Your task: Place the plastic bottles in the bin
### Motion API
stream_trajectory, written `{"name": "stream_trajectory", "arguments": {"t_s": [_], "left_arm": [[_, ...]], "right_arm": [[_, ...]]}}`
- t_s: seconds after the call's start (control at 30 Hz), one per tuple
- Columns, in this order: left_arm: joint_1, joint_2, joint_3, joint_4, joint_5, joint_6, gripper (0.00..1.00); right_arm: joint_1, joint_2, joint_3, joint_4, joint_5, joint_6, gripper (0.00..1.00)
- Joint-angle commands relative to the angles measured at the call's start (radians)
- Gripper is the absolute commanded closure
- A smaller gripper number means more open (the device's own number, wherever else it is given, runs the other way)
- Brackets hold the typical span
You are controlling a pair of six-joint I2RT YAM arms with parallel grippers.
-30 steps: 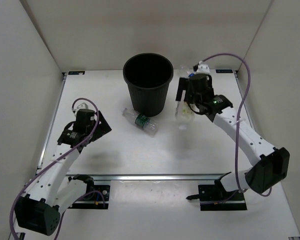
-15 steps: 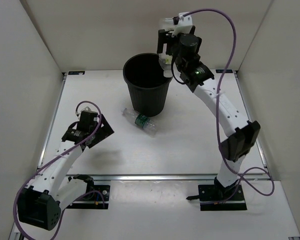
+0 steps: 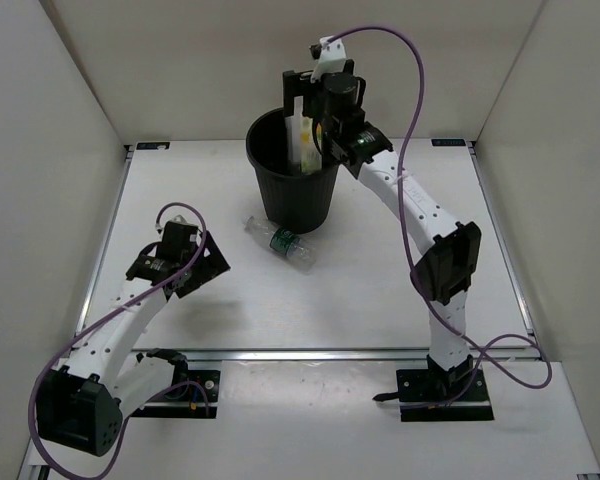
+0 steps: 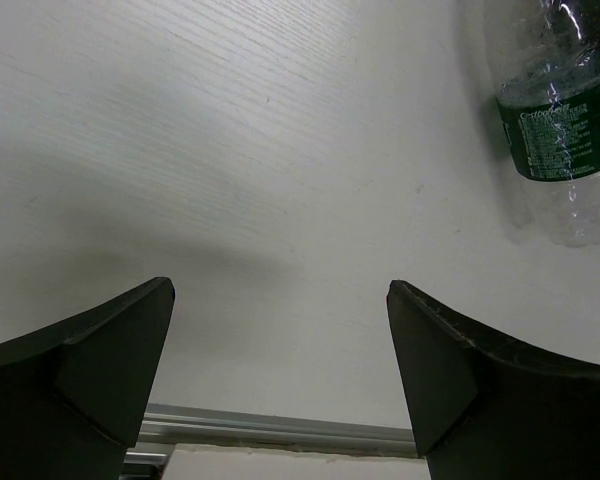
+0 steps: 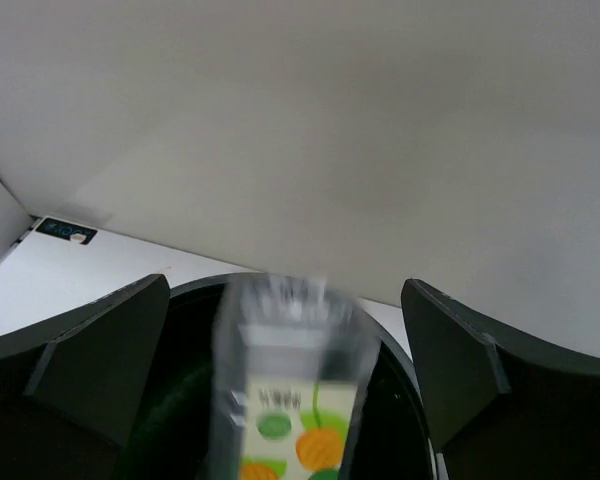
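Two bottles are in view. One, a clear bottle with a yellow-orange label [image 5: 285, 400], stands upright and blurred right over the mouth of the bin [image 3: 295, 195]. It sits between the fingers of the right tool [image 5: 285, 285] with a clear gap on each side, so that tool is open and grips nothing. The right arm reaches far across the counter [image 3: 380, 280], and its tool hangs above the bin's rolled rim.

The bin stands at the far middle of the counter. The other bottle, a clear one with a green label [image 3: 280, 243], lies on its side on the counter just beside the near side of the bin's base. Whether it touches the bin I cannot tell.

The left tool [image 4: 280, 290] is low over the counter on the left, well apart from the bin. Its fingers are spread wide and empty. In the left wrist view the green-label bottle lies ahead of it and to the right, clear of both fingers.
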Motion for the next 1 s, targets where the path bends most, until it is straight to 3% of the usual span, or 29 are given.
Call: {"name": "stream_trajectory", "arguments": {"t_s": [0.0, 0.17, 0.37, 0.47, 0.53, 0.7, 0.83, 0.97], "left_arm": [[-0.002, 0.001, 0.034, 0.016, -0.015, 0.009, 0.01], [-0.001, 0.018, 0.032, 0.056, 0.017, -0.020, 0.01], [-0.039, 0.032, 0.008, 0.143, -0.003, -0.107, 0.01], [-0.051, 0.047, -0.026, 0.258, -0.045, -0.206, 0.01], [-0.058, 0.059, -0.048, 0.344, -0.044, -0.272, 0.02], [-0.116, 0.194, 0.029, 0.444, -0.150, -0.353, 0.01], [-0.099, 0.360, 0.093, 0.515, -0.122, -0.385, 0.01], [-0.107, 0.530, 0.176, 0.544, -0.079, -0.398, 0.01]], "right_arm": [[-0.012, -0.124, -0.023, 0.051, -0.041, 0.023, 0.01], [-0.019, -0.267, -0.149, 0.038, -0.048, 0.033, 0.01], [-0.013, -0.575, -0.581, 0.098, -0.011, 0.080, 0.01], [-0.038, -0.737, -0.830, 0.124, -0.023, 0.140, 0.01], [-0.061, -0.813, -0.902, 0.079, -0.058, 0.195, 0.01], [-0.099, -0.971, -1.011, -0.015, -0.004, 0.206, 0.01], [-0.133, -1.103, -1.109, -0.052, 0.021, 0.246, 0.00], [-0.235, -1.201, -1.189, -0.098, -0.065, 0.301, 0.01]]}}
